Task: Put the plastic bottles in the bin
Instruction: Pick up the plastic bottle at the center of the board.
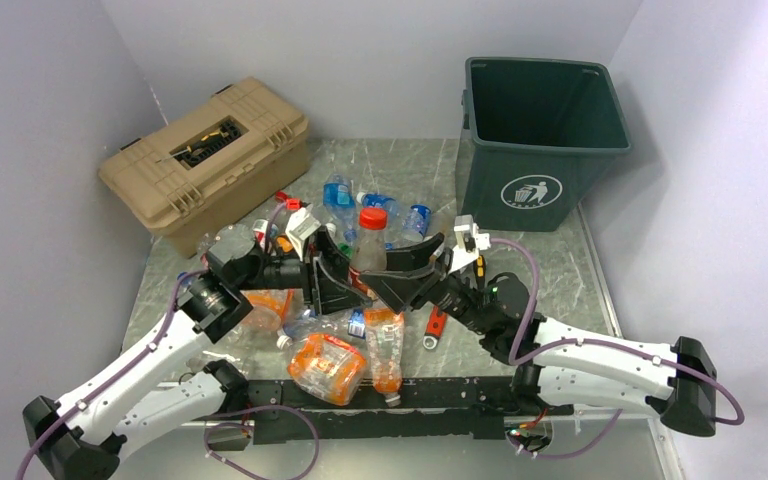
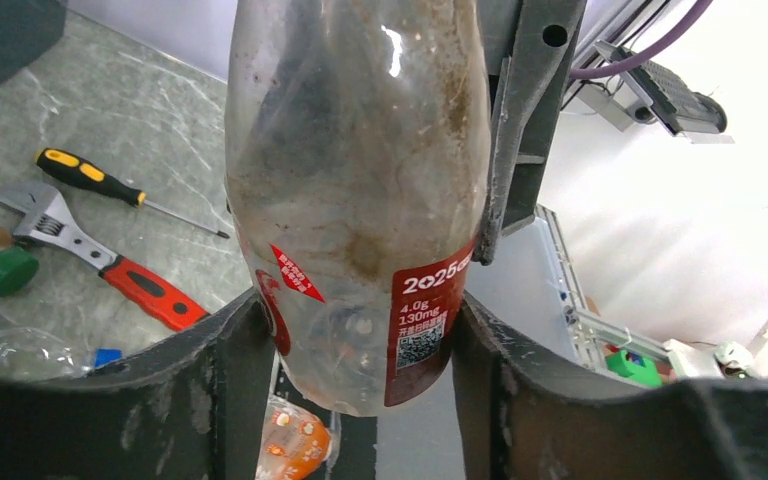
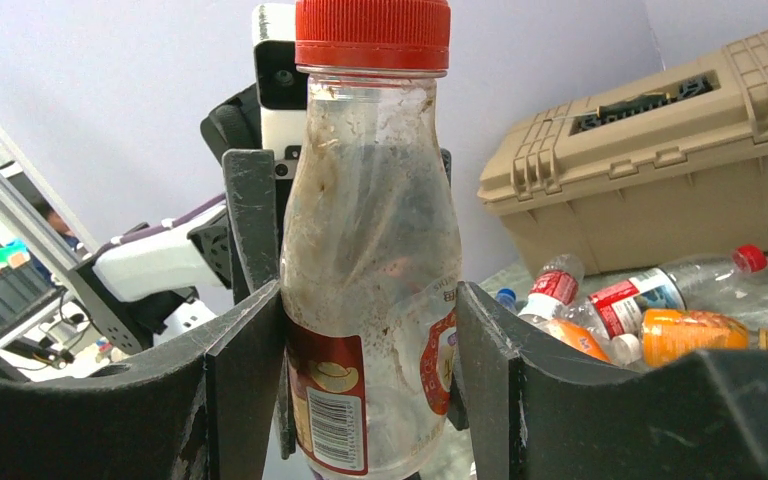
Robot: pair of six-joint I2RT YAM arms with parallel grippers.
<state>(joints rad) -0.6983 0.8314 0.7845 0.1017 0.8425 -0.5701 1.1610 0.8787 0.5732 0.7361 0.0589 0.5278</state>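
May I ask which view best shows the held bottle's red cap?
The right wrist view: the red cap sits large and unobstructed at the top. The top external view shows it only as a small red spot. The left wrist view shows just the bottle body and label, no cap.

Bottle [image 2: 355, 200] — cap cut off by the left wrist view's top edge.
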